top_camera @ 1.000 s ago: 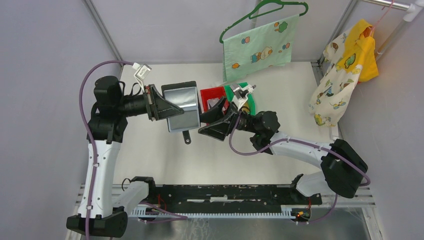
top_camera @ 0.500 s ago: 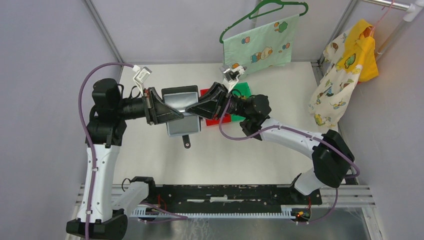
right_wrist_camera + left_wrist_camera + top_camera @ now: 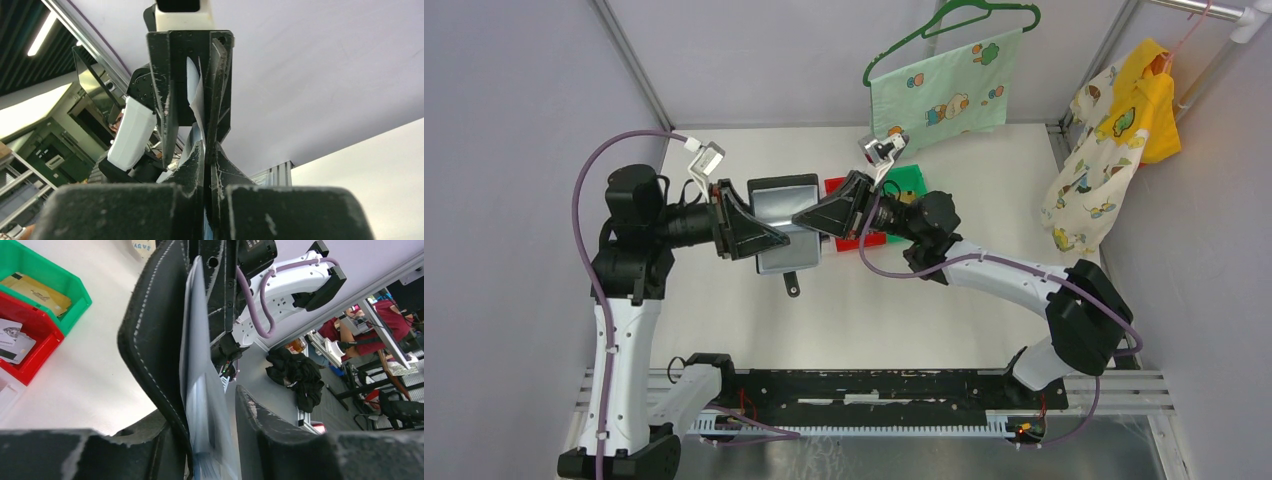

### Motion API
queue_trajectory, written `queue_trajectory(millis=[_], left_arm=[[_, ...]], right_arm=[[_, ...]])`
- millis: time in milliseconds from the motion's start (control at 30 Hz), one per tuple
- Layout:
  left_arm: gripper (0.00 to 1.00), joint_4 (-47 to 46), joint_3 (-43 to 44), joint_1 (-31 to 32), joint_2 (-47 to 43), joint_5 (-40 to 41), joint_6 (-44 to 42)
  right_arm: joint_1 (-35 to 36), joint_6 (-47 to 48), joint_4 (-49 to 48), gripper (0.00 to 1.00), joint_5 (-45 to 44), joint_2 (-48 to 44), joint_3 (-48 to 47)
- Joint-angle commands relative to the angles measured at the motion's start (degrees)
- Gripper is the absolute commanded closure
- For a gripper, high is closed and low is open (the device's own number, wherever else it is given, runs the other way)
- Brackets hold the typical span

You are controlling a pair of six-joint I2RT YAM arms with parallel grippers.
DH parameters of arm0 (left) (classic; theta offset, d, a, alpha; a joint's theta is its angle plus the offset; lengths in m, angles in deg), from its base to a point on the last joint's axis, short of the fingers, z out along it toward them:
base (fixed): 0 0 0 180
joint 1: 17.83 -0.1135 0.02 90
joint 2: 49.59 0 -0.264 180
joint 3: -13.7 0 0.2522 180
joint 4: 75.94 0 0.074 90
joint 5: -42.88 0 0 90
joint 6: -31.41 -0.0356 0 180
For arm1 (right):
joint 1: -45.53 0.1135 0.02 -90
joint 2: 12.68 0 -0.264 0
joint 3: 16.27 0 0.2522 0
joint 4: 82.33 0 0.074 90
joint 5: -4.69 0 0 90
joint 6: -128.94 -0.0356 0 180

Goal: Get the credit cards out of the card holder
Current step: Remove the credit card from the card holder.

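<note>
Top external, for the layout: card holder (image 3: 786, 197) held open above the counter (image 3: 754, 330), grey-blue lining facing up, snap tab hanging off its near edge. Met from the left by the left pincer (image 3: 779, 240), opening around the holder's near left part. Met from the right by the right pincer (image 3: 802, 216), tips over the holder's middle. Just beyond and to the right, down on the counter, a red bin (image 3: 836, 186) and a green bin (image 3: 914, 182), side by side.

Left wrist, close up: black stitched flap of the card holder (image 3: 150, 335) standing on edge, with pale lining and pockets pressed against it. Both low down between the left pincer's fingers (image 3: 280, 440), jaws opening around the holder. Beyond, on the counter, credit cards (image 3: 35, 290) already lying loose: tan-gold ones in the green bin (image 3: 75, 297), whitish-grey ones in the red bin (image 3: 47, 352).

Right wrist, looking along the right pincer (image 3: 205, 150): jaws almost together, nipping a thin pale sheet (image 3: 195, 100) running from there up to the left pincer opposite. Card or lining: cannot tell from this angle.
</note>
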Motion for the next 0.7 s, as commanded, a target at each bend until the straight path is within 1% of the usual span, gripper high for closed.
queue_trajectory(millis=[0, 67, 100, 233, 267, 367, 433, 500, 533, 567, 600, 667], left_arm=[[0.55, 0.2, 1.4, 0.1, -2.4, -1.7, -6.0], [0.55, 0.2, 1.8, 0.1, -2.7, -1.4, -6.8], [0.56, 0.2, 1.9, 0.0, -2.7, -1.4, -7.0], [0.71, 0.2, 2.4, 0.0, -3.1, 1.6, -7.6], [0.74, 0.2, 2.2, 0.0, -3.1, 2.7, -7.7], [0.76, -0.1, 2.0, 0.1, -3.1, 4.5, -7.6], [0.75, -0.2, 1.9, 0.1, -3.1, 5.3, -7.4], [0.64, -0.4, 1.9, 0.1, -2.9, 5.6, -7.2], [0.62, -0.5, 1.9, 0.0, -2.8, 5.5, -7.1], [0.62, -0.7, 1.8, 0.0, -2.8, 5.3, -7.0], [0.65, -1.2, 1.6, 0.1, -2.9, 5.2, -6.6], [0.75, -2.2, 1.1, 0.0, -2.9, 4.8, -5.2]], right_arm=[[-0.5, -3.5, -4.4, 1.0, -4.5, -2.3, 1.6], [-0.4, -4.0, -4.5, 1.0, -4.6, -2.3, 1.6], [-0.5, -4.5, -4.8, 1.0, -4.6, -2.3, 1.5], [-0.4, -5.1, -5.3, 1.0, -3.4, -2.1, 1.4], [-0.3, -4.9, -5.2, 1.0, -3.5, -2.3, 1.8], [-0.2, -4.6, -4.5, 1.0, -3.3, -2.5, 2.0], [0.0, -4.5, -4.2, 1.0, -2.9, -2.6, 1.9], [0.2, -3.9, -3.6, 1.0, -2.4, -2.5, 1.6], [0.3, -3.7, -3.1, 1.0, -2.1, -2.5, 1.4], [0.4, -3.4, -2.8, 1.0, -1.8, -2.5, 1.4], [0.5, -3.2, -2.7, 1.0, -1.6, -2.5, 1.5], [0.7, -3.2, -2.9, 1.0, -1.0, -2.3, 1.6]])
